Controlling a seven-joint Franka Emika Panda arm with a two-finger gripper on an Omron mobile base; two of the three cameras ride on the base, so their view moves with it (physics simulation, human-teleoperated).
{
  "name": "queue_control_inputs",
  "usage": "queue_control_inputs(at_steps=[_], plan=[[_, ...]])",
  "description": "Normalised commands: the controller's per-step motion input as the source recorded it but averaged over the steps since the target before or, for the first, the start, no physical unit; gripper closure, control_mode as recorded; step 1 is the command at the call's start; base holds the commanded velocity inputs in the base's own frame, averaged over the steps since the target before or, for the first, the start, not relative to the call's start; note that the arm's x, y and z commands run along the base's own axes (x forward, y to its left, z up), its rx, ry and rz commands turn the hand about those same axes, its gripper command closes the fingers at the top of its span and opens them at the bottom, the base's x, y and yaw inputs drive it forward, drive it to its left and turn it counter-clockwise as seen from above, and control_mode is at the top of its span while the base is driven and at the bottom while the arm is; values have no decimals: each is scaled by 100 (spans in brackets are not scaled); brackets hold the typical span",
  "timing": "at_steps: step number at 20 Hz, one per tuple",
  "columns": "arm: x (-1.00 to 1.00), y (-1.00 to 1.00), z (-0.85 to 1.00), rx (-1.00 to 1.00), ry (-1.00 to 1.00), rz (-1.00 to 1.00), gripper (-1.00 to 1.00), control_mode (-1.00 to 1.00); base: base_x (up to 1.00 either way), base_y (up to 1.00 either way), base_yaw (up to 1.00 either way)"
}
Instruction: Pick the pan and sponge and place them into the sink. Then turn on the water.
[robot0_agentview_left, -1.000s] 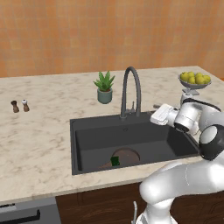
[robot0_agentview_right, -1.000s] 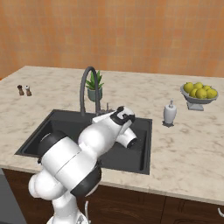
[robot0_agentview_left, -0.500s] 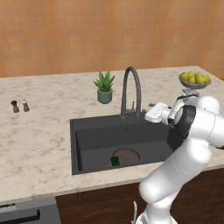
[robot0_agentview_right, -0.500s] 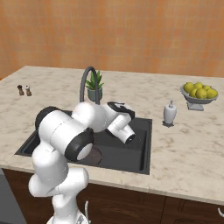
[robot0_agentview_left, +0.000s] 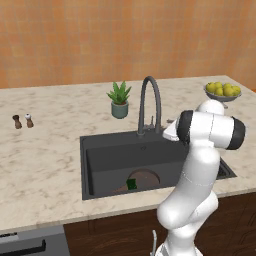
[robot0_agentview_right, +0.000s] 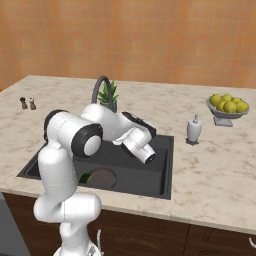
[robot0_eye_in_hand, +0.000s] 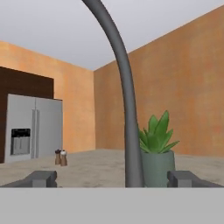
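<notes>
The pan (robot0_agentview_left: 143, 179) lies flat on the floor of the black sink (robot0_agentview_left: 115, 155), with the green-faced sponge (robot0_agentview_left: 131, 184) on it near its front. From the right base view, the pan (robot0_agentview_right: 103, 176) and sponge (robot0_agentview_right: 85, 177) lie low in the sink (robot0_agentview_right: 137, 175). My gripper (robot0_eye_in_hand: 113, 179) is open, its fingertips (robot0_eye_in_hand: 41, 178) wide apart with nothing between them. It is level with the counter and points at the faucet (robot0_eye_in_hand: 127, 131), whose neck rises close ahead. My hand (robot0_agentview_left: 171, 132) sits just right of the faucet (robot0_agentview_left: 150, 100). No water shows under the spout.
A potted plant (robot0_agentview_left: 119, 100) stands behind the faucet. Salt and pepper shakers (robot0_agentview_left: 23, 121) are far left on the counter. A bowl of lemons (robot0_agentview_left: 223, 91) and a white soap dispenser (robot0_agentview_right: 193, 130) stand to the right. My arm spans the sink's right half.
The arm has swung round and its elbow has risen. The hand has moved left, closer to the faucet's base. The pan and sponge have not moved, and the gripper stays open.
</notes>
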Motion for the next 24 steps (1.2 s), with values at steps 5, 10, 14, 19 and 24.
queue_control_inputs(at_steps=[5, 10, 14, 19, 24], plan=[[27, 12, -5, 0, 8, 0, -100, -100, 0, 0, 0], [30, 20, 0, -2, 16, 0, -100, -100, 0, 0, 0], [27, 11, 10, -1, 16, 0, -100, -100, 0, 0, 0], [24, 0, 1, 0, 5, 0, -100, -100, 0, 0, 0], [26, 1, 0, 0, 0, 0, -100, -100, 0, 0, 0]])
